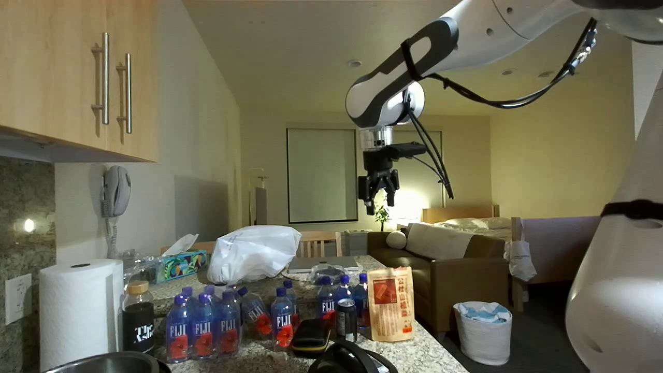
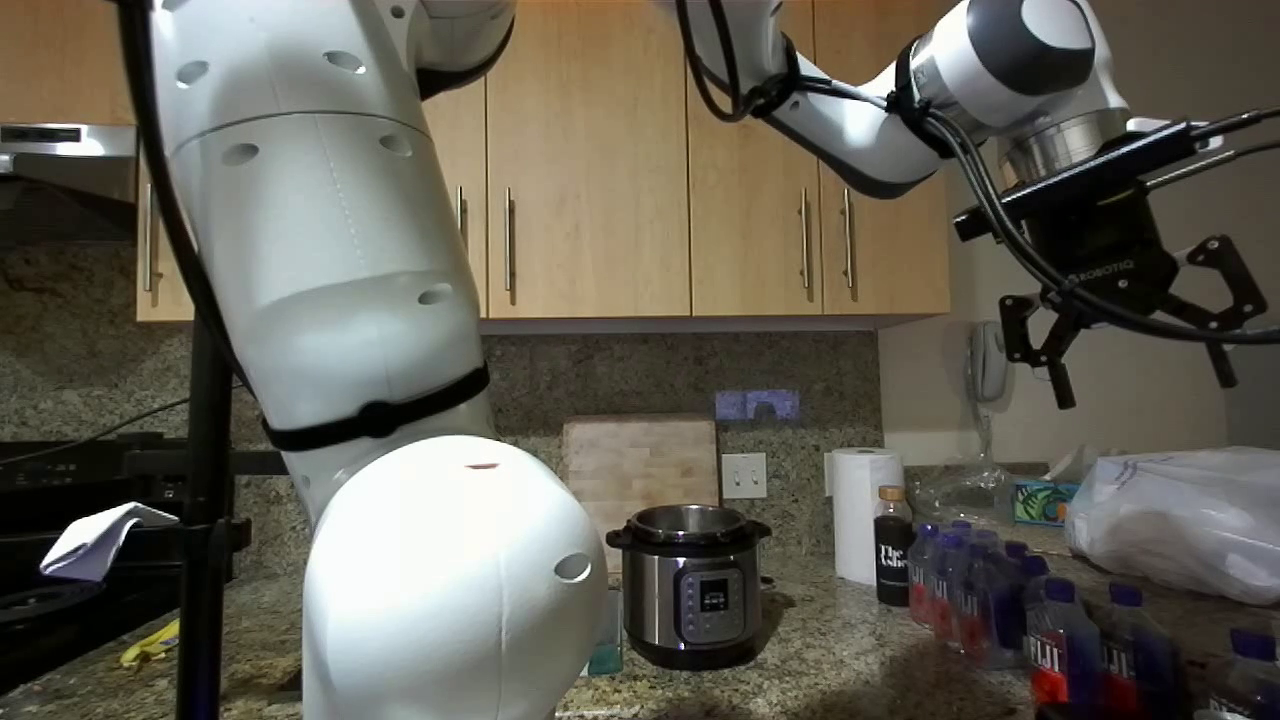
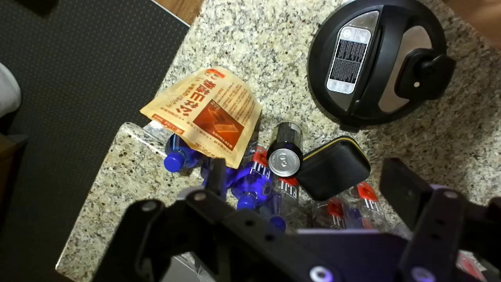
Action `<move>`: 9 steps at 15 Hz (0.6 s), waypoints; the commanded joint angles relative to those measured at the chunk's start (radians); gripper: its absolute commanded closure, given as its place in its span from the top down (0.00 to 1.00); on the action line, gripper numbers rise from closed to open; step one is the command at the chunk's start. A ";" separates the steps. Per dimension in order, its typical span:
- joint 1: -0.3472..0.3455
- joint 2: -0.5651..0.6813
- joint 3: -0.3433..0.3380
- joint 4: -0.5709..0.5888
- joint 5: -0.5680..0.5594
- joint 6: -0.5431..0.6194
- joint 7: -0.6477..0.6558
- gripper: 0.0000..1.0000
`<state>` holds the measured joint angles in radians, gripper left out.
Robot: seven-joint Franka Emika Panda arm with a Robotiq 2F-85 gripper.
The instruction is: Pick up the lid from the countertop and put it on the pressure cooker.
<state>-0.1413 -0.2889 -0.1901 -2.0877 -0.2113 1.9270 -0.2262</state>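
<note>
The lid (image 3: 362,62) is round and black with a raised central bar, steel panels and a label. It lies on the granite countertop at the upper right of the wrist view. Its top shows at the bottom edge of an exterior view (image 1: 344,357). The pressure cooker (image 2: 655,600) stands upright and uncovered on the counter, steel-sided with a black rim. Only its rim shows in an exterior view (image 1: 111,360). My gripper (image 2: 1145,390) is open and empty, high above the counter; it also shows in an exterior view (image 1: 379,204) and the wrist view (image 3: 306,170). It is apart from the lid.
Several water bottles (image 1: 203,329), a black can (image 1: 346,320), a black case (image 3: 332,168) and a tan pouch (image 1: 391,305) stand or lie near the lid. A paper towel roll (image 2: 866,515) and black jar (image 2: 893,550) are right of the cooker. Cabinets (image 2: 590,160) hang above.
</note>
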 commanded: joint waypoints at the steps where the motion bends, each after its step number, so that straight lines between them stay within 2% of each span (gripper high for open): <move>1: -0.003 0.001 0.003 0.002 0.001 -0.002 -0.001 1.00; 9: 0.014 0.019 -0.033 -0.130 0.242 0.054 -0.046 1.00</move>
<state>-0.1359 -0.2732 -0.2045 -2.1639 -0.0479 1.9533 -0.2329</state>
